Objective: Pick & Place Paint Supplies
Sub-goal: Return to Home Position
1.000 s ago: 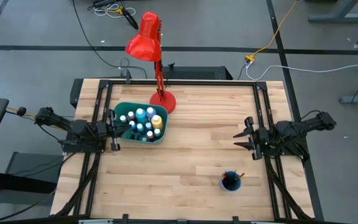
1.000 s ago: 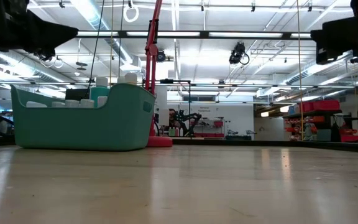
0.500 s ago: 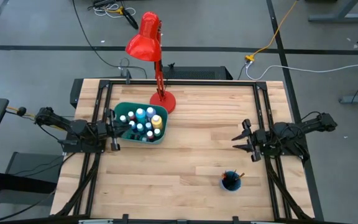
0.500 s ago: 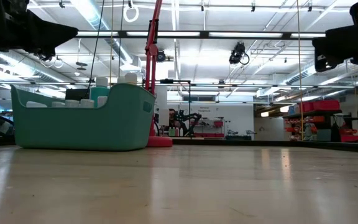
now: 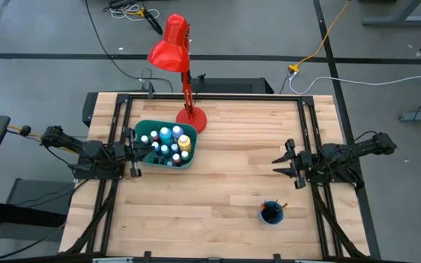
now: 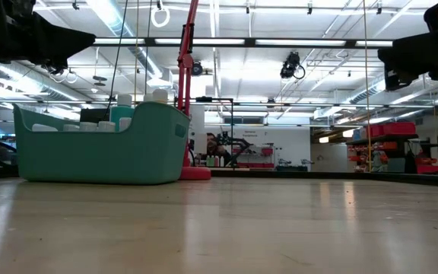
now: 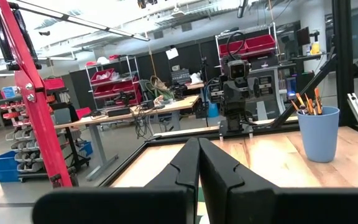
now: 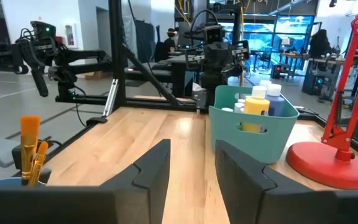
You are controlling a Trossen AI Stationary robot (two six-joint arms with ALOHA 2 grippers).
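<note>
Only the right gripper (image 5: 280, 162) has shifted since a second ago, dipping a touch lower; the left gripper (image 7: 198, 155), the bin and the cup lie as they did. Its fingers are spread apart with bare wood showing between them, holding nothing, and it hovers above the right side of the table (image 5: 225, 183). The left gripper hangs at the left side, just beside the teal bin (image 6: 97, 156), its two fingers pressed together on nothing.

Light wooden planks make up the tabletop, framed by black rails. Toward the back left stands the bin, packed with the white-capped paint bottles (image 5: 168, 142), upright and close together. A red desk lamp (image 5: 171, 44) has its round base just behind the bin's right corner. Near the front right, well apart from the bin, the blue cup (image 5: 272, 213) holds the paintbrushes (image 7: 307, 102), their orange ends sticking up above the rim.

Beyond the table lie a grey concrete floor with loose cables, a yellow cable (image 5: 327, 36), shelving with red bins (image 7: 253, 45) and rows of ceiling lights.
</note>
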